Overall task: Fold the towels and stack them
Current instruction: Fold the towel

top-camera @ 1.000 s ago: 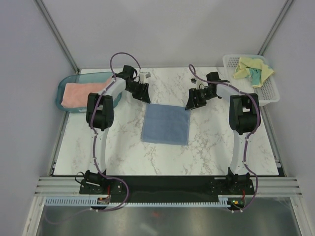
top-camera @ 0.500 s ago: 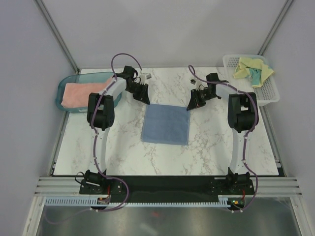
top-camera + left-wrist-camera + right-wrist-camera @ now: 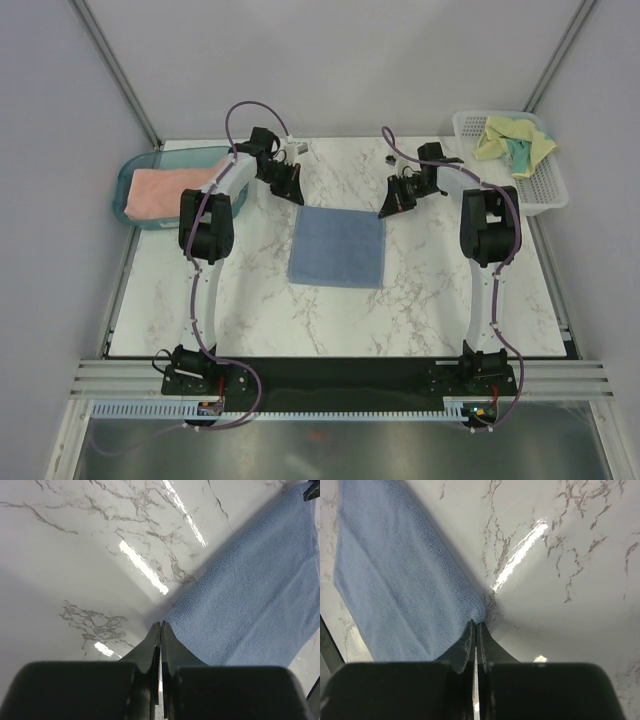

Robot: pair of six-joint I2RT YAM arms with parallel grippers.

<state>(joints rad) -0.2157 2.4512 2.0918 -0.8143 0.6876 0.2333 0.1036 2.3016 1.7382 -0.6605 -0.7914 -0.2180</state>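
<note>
A folded light blue towel lies flat in the middle of the marble table. My left gripper is down at its far left corner, jaws shut, fingertips pinching the corner edge of the blue towel in the left wrist view. My right gripper is at the far right corner, shut, with the corner of the blue towel puckered at its tips. A salmon-pink towel lies folded in the teal tray. A pale yellow and teal towel is crumpled in the white basket.
The teal tray stands at the far left edge of the table. The white mesh basket stands at the far right corner. Grey walls close in the back and both sides.
Both grippers have closed from partly open and shifted slightly toward the towel's far corners. The blue towel's far edge is slightly drawn at the corners.
</note>
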